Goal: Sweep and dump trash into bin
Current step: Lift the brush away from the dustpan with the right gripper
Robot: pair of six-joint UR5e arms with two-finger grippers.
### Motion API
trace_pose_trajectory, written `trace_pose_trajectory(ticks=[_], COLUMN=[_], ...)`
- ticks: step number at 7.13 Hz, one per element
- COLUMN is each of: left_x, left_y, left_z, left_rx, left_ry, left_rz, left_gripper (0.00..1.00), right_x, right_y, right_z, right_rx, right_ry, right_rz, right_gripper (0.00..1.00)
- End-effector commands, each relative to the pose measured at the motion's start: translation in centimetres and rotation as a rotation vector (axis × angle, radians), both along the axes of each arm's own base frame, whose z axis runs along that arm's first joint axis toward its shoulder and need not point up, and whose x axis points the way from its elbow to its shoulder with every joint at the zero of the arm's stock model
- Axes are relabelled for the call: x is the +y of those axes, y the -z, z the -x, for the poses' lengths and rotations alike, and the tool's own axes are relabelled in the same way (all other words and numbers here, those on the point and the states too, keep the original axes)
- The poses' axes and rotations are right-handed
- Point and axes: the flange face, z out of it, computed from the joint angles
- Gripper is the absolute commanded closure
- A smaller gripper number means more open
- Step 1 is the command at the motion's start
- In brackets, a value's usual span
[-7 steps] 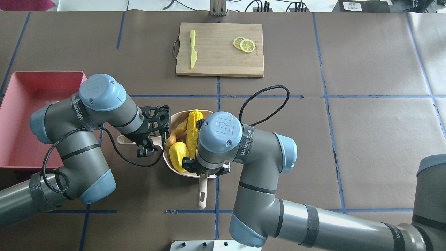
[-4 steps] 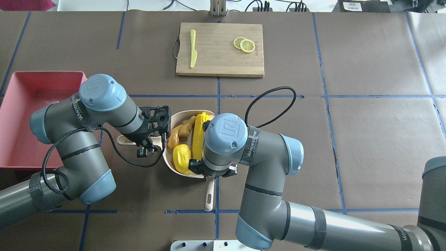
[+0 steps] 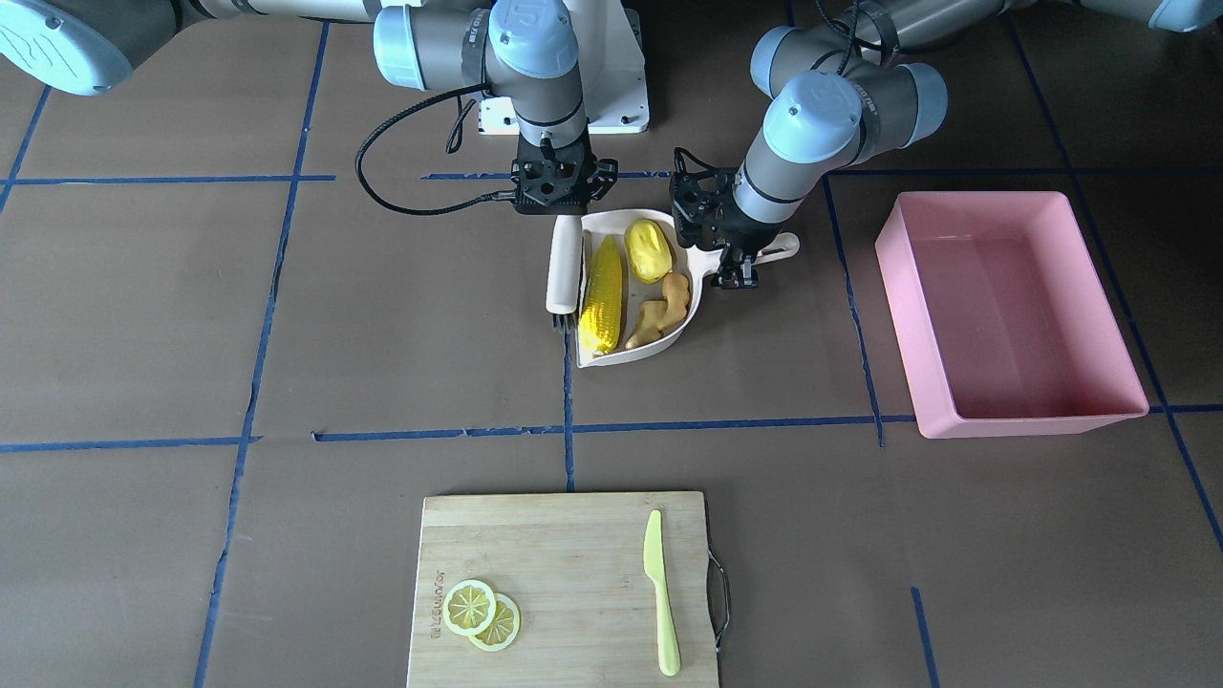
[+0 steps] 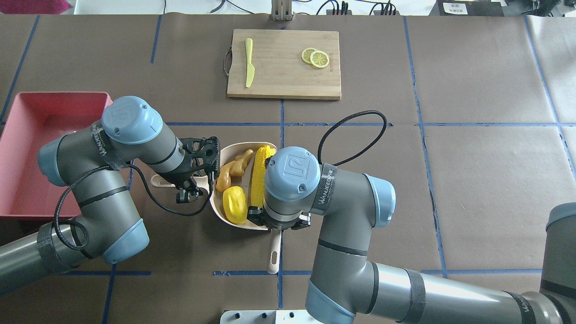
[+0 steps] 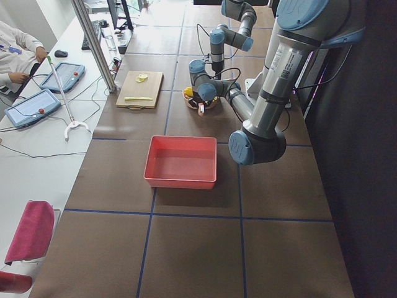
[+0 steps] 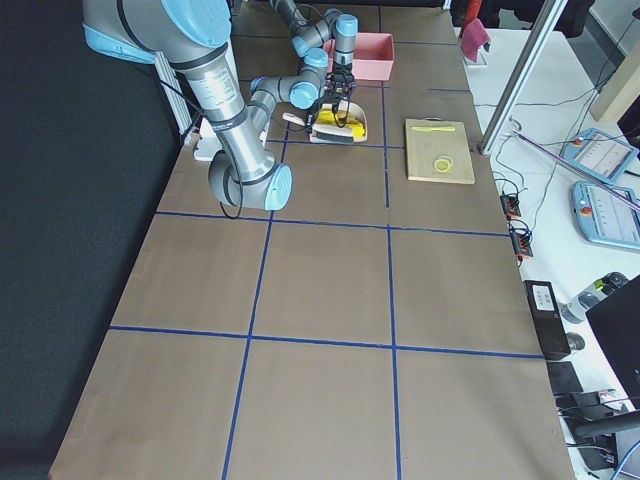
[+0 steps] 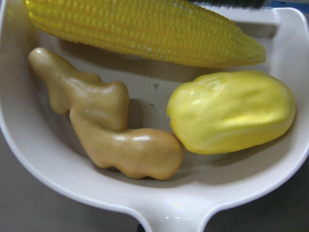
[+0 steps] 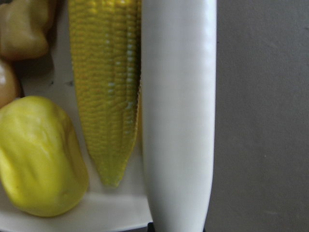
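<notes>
A cream dustpan (image 4: 216, 211) lies mid-table and holds the corn cob (image 4: 260, 175), the yellow oval lump (image 4: 235, 204) and the tan ginger root (image 4: 231, 168); all three fill the left wrist view, corn (image 7: 145, 31) at top. My left gripper (image 3: 740, 272) is shut on the dustpan's handle (image 3: 779, 250). My right gripper (image 3: 559, 212) is shut on a white brush (image 3: 565, 263) that lies along the dustpan's side, against the corn (image 8: 108, 96). The pink bin (image 4: 27, 148) stands empty at the table's left, apart from the dustpan.
A wooden cutting board (image 4: 283, 81) at the far side carries a lime-green knife (image 4: 249, 62) and two lemon slices (image 4: 316, 57). Blue tape lines cross the brown table cover. An operator (image 5: 18, 56) sits beyond the table's far edge.
My right gripper has moved the brush to the right in the overhead view, to the dustpan's side. The corn shifted right with it; the lump and ginger barely moved. The left arm has not moved.
</notes>
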Motion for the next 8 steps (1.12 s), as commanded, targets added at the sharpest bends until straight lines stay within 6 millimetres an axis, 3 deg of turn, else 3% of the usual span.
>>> trace_pose_trajectory(ticks=[1,4,7,8], left_x=[0.0,0.1,0.5,0.8], left_y=[0.0,0.0,0.8,0.1], left_z=[0.1,0.2,0.5,0.9], left_rx=[0.001,0.008,0.105,0.140], left_ry=[0.000,-0.001,0.040,0.045], left_rz=[-0.001,-0.002,0.002,-0.008], left_gripper=[0.98,0.99,1.00,1.00], right_x=[0.1,0.7,0.8,1.3], right_y=[-0.1,0.0,-4.4,-5.7], right_z=[-0.1,-1.7,-3.8,-5.8], right_rx=[0.015,0.044,0.085,0.077], right_ry=[-0.005,0.009,0.047,0.064], right_rz=[-0.002,-0.007,-0.062,-0.091], right_gripper=[1.00,1.00,1.00,1.00])
